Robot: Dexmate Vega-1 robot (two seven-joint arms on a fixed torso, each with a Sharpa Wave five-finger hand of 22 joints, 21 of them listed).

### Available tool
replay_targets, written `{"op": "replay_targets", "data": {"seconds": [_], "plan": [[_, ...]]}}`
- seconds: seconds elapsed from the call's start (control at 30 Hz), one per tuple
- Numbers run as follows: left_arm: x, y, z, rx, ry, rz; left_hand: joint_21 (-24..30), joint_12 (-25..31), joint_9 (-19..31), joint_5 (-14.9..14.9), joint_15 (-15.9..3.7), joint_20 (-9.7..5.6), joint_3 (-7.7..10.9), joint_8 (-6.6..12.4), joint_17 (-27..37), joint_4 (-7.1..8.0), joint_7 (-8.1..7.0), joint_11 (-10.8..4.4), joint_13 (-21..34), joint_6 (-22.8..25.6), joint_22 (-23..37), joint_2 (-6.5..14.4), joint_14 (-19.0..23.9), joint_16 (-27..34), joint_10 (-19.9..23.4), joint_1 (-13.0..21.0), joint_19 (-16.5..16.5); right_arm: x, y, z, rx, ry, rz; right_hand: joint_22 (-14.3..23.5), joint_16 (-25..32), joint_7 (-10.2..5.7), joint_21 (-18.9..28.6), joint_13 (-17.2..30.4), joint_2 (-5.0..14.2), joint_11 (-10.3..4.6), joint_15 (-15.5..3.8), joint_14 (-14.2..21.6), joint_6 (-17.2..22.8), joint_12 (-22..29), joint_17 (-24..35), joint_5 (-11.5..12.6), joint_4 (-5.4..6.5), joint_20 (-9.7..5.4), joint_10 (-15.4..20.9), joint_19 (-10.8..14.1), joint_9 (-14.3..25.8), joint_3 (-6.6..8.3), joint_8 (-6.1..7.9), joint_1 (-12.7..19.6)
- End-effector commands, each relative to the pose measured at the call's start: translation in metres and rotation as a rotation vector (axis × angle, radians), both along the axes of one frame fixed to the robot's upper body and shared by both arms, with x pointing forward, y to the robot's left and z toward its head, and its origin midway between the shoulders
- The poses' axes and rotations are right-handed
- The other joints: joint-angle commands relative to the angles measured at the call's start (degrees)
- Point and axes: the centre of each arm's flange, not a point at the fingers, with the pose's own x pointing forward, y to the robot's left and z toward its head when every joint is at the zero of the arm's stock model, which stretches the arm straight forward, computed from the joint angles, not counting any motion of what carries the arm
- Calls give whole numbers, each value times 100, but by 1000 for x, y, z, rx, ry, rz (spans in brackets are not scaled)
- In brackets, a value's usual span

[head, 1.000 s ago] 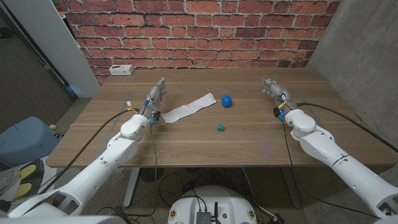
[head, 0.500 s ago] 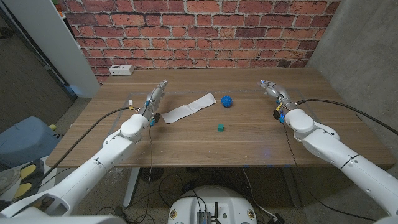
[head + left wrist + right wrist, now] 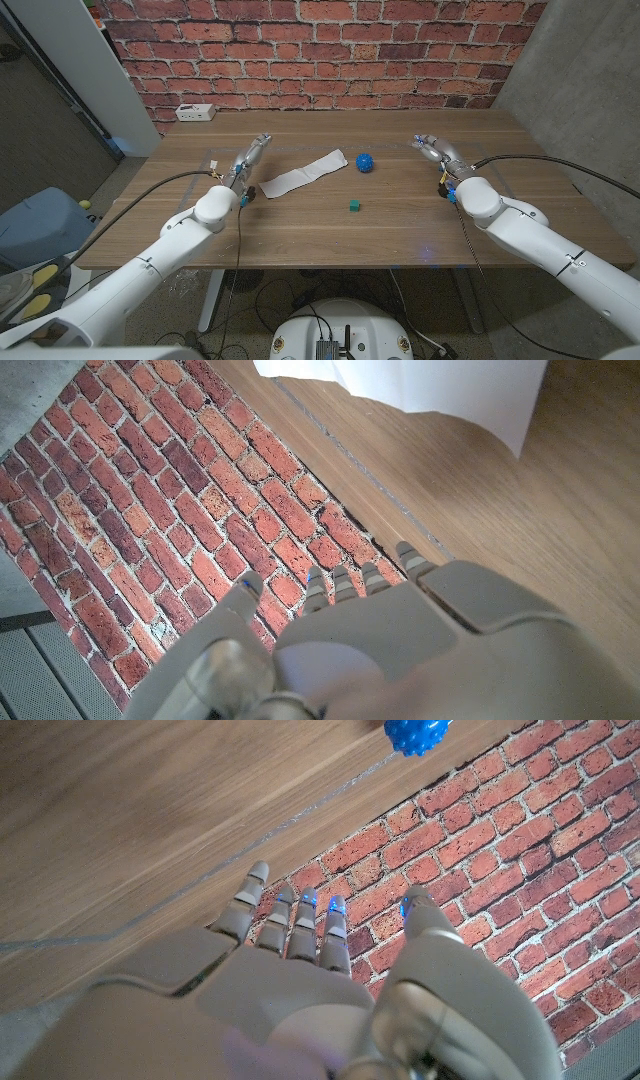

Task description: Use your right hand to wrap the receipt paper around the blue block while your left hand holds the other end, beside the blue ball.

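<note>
From the head camera we see the long wooden table [image 3: 300,225] with the white strip of receipt paper [image 3: 302,173] lying flat near its middle, slanting from lower left to upper right. The knobbly blue ball [image 3: 364,161] sits just beside the strip's far end, and the small teal-blue block [image 3: 354,205] lies nearer to us, apart from both. The left hand [image 3: 249,159] reaches out just beside the paper's near end with fingers straight, holding nothing (it does not touch the sheet). The right hand [image 3: 438,153] is well apart from the block, fingers spread and empty. A white power strip [image 3: 194,113] lies at the far left edge.

In the left wrist view, we see the left hand [image 3: 390,630] with extended fingers, the paper [image 3: 420,390] ahead of it.

In the right wrist view, the right hand [image 3: 300,980] is splayed over bare wood, the ball [image 3: 415,734] beyond it
</note>
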Motion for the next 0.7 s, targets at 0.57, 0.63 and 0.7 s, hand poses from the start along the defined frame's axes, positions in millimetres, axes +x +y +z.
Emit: {"op": "replay_targets", "data": {"seconds": [0.57, 0.63, 0.7], "plan": [[-28, -1, -8, 140, 26, 79, -17, 104, 27, -40, 150, 235, 11, 69, 19, -65, 167, 90, 37, 536, 42, -49, 194, 18, 442, 80, 60, -38, 27, -10, -253, 13, -76, 20, 73, -8, 64, 32, -22, -68, -91, 229, 217, 15, 24, -21, -55, -1, 162, 207, 30, 63, 44, 211], [-29, -1, -9, 144, 26, 79, -21, 112, 27, -42, 155, 245, 9, 62, 20, -64, 170, 119, 38, 560, 43, -52, 213, 19, 493, 77, 59, -40, 31, -11, -271, 11, -79, 20, 79, -4, 69, 32, -27, -66, -113, 258, 231, 11, 22, -20, -70, -9, 169, 229, 30, 75, 43, 245], [-29, -1, -9, 148, 25, 81, -22, 114, 27, -43, 152, 247, 8, 61, 21, -64, 173, 122, 39, 572, 43, -53, 220, 19, 506, 76, 60, -42, 33, -12, -285, 13, -80, 20, 75, -2, 73, 32, -43, -92, -121, 268, 253, 14, 18, -18, -89, -5, 196, 250, 31, 87, 44, 286]]}}
